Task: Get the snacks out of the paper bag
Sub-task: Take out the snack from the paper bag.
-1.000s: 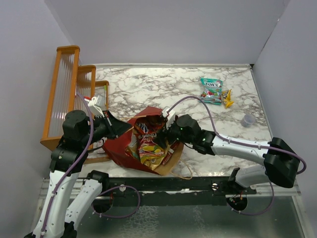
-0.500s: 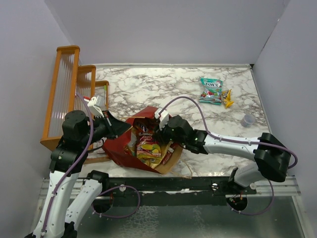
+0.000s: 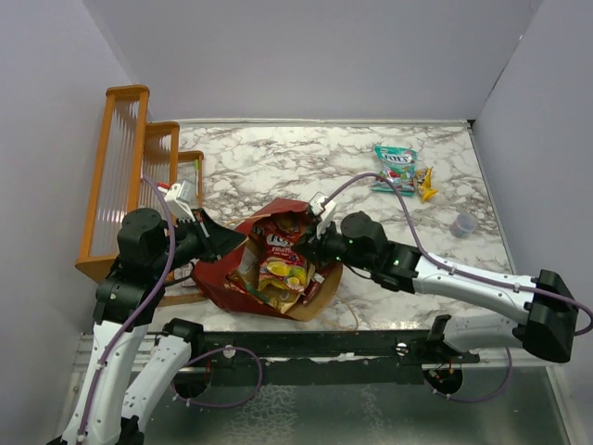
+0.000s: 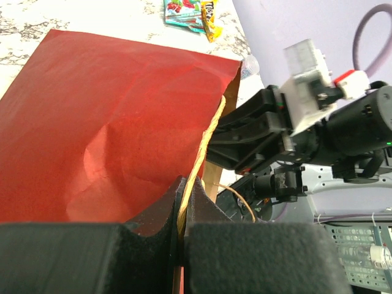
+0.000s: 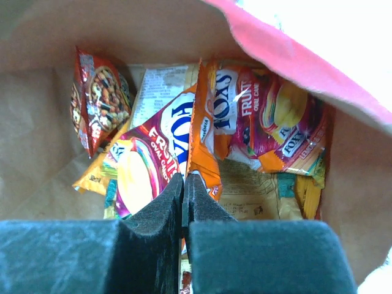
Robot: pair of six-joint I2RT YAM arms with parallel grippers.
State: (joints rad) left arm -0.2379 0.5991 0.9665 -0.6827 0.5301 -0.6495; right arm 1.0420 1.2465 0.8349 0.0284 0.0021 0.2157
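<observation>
**Right tool closing on a packet inside the bag.** Since the earlier view, the right tool (image 5: 184,179) had gone into the mouth of the bag (image 3: 215,276), brought its jaws together, and drawn back slightly toward the rim. Its jaws were clamped on the orange sealed edge of a Fox's packet (image 5: 205,138). The packet stood on edge among the other snacks (image 3: 278,273) lying inside the bag.

The left tool (image 4: 182,187) was clamped on the bag's rim where a twisted handle (image 4: 205,144) ran, holding the mouth open. The bag lay on its side on the counter (image 3: 278,162), near the rack (image 3: 116,167). A teal pouch (image 3: 396,169) and a yellow pack (image 3: 426,183) touching it lay on the counter at the far right, well apart from the bag.

The packet was probably light and soft, and its glossy film likely slippery. The flat seam seemed the firmest place to take hold, since the puffed body would give or slide. Neighbouring packets overlapped it and might have dragged along. The thin paper rim could have torn under a hard pull.
</observation>
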